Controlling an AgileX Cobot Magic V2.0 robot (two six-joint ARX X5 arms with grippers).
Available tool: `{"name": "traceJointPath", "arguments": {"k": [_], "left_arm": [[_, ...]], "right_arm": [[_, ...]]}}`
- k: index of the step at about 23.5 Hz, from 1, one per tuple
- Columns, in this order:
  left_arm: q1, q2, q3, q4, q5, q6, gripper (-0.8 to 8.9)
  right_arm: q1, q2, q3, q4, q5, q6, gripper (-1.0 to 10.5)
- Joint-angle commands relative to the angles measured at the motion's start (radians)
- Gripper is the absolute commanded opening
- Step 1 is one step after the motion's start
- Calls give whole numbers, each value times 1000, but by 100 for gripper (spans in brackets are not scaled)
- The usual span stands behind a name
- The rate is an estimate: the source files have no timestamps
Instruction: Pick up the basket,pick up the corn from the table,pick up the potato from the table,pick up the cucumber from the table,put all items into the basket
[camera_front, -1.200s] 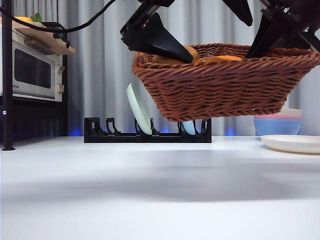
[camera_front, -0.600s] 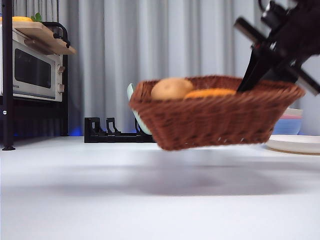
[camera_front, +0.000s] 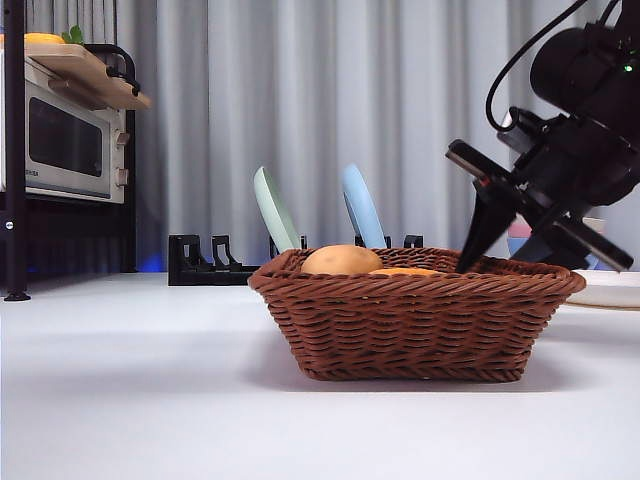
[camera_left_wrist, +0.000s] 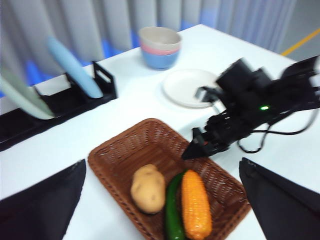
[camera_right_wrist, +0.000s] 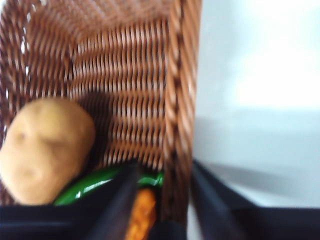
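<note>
The brown wicker basket (camera_front: 410, 320) (camera_left_wrist: 115, 150) rests flat on the white table (camera_front: 150, 400). Inside it lie the tan potato (camera_front: 342, 260) (camera_left_wrist: 148, 188) (camera_right_wrist: 45, 150), the orange corn (camera_front: 405, 271) (camera_left_wrist: 196, 205) (camera_right_wrist: 142, 215) and the green cucumber (camera_left_wrist: 172, 210) (camera_right_wrist: 90, 187). My right gripper (camera_front: 510, 255) (camera_left_wrist: 192, 150) (camera_right_wrist: 160, 200) straddles the basket's right rim (camera_right_wrist: 177, 125), one jaw inside and one outside, open with a gap to the rim. High above, my left gripper (camera_left_wrist: 162, 165) is wide open and holds nothing; the front view does not show it.
A black dish rack (camera_front: 200, 262) behind the basket holds a green plate (camera_front: 275, 215) and a blue plate (camera_front: 362, 210). A microwave (camera_front: 65, 140) stands on a shelf at far left. A white plate (camera_left_wrist: 187, 87) and stacked bowls (camera_left_wrist: 160, 47) sit beyond the basket's right side.
The basket came down from the air and now rests on the table. The left arm rose out of the front view. The right gripper's jaws have parted at the rim.
</note>
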Motion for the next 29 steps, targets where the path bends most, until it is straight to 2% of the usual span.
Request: {"name": "traceJointPath", "arguments": {"k": [1, 3, 6, 8, 10, 13, 14, 15, 21, 24, 29], "left_arm": [[-2, -1, 0, -7, -41, 36, 534], [-2, -1, 0, -16, -106, 64, 533], [-2, 0, 0, -49, -268, 157, 530], [0, 0, 0, -100, -370, 185, 519], [10, 0, 0, -152, -387, 192, 364], [35, 0, 0, -238, -384, 192, 27], [43, 0, -2, -261, -379, 192, -25], [53, 0, -4, -286, -362, 192, -6], [94, -32, -117, -284, -284, 186, -8], [108, -77, -220, -210, -240, 185, -8], [117, -195, -426, -28, -136, 159, -8]], "right_arm": [[1, -43, 4, 6, 80, -41, 450], [1, -103, 4, -1, 103, -72, 444], [1, -243, 4, -45, 102, -123, 439], [2, -354, 4, -92, 102, -147, 435], [1, -435, 4, -138, 102, -166, 361], [1, -524, 4, -205, 105, -209, 127], [1, -543, 3, -221, 108, -218, 62], [2, -563, 3, -238, 119, -227, -6], [18, -667, -32, -254, 214, -252, -16], [37, -732, -83, -229, 257, -255, -16], [79, -856, -220, -133, 265, -253, -16]]}}
